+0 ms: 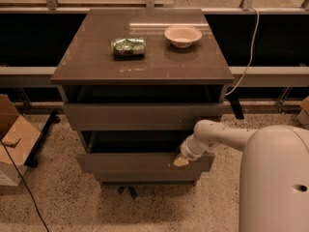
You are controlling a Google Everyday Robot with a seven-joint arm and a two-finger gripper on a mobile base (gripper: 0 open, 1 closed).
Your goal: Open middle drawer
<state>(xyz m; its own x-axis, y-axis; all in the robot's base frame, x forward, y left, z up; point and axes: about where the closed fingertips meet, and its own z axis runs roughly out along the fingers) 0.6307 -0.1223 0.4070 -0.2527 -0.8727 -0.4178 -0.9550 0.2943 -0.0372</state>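
Now tool [180, 161] at middle drawer [125, 162] front, right side (grip state: cannot tell); drawer partly out.

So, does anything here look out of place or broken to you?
Nothing looks spilled or broken. The middle drawer stands partly pulled out, with the gripper at the right end of its front. On the cabinet top, a green can lies on its side beside an upright bowl.
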